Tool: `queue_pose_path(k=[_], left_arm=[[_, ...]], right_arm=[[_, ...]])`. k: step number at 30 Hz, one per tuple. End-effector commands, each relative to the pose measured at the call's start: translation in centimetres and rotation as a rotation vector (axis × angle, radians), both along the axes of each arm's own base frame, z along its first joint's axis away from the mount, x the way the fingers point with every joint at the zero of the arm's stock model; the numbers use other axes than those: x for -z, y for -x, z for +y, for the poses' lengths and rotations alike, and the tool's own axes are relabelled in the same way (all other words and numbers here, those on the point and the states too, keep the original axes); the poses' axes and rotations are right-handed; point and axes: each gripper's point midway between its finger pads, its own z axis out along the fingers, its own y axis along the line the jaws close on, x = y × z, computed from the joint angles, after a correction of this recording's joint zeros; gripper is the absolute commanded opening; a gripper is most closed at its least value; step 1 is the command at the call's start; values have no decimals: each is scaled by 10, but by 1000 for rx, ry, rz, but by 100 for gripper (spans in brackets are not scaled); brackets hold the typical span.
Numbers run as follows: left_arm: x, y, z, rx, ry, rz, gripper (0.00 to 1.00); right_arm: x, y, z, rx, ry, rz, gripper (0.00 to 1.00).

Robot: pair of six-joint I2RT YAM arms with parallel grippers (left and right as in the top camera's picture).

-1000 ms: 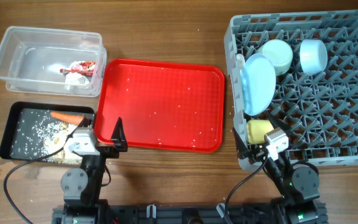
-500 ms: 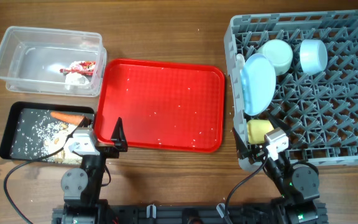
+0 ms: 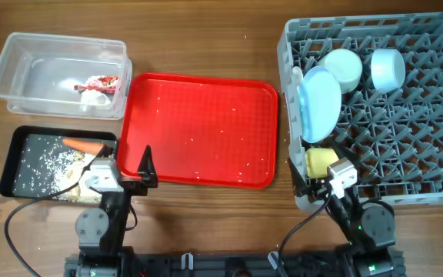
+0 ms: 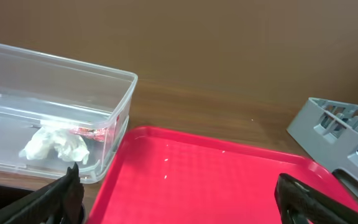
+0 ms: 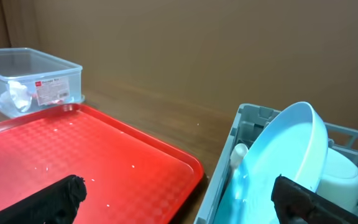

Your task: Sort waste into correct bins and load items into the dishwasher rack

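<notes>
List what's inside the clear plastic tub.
A crumpled white tissue and a red printed snack wrapper lie in the clear tub. Anything beneath them is hidden.

No visible change since the earlier pictures, left end effector [image 4: 178, 183] and right end effector [image 5: 178, 185] unmoved, nothing shifted

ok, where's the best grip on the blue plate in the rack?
Probably its upper rim, from above. The blue plate stands on edge, leaning, in the rack, so the rim sticks up free and thin enough for the jaws to straddle.
</notes>
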Motion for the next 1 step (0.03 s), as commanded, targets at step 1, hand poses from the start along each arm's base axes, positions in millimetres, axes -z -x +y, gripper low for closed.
queue_pose_path(k=[1], left_arm=[[3,0,1,-2,-19,-4,100]], right_arm=[[-1,0,-2,8,-14,0,100]])
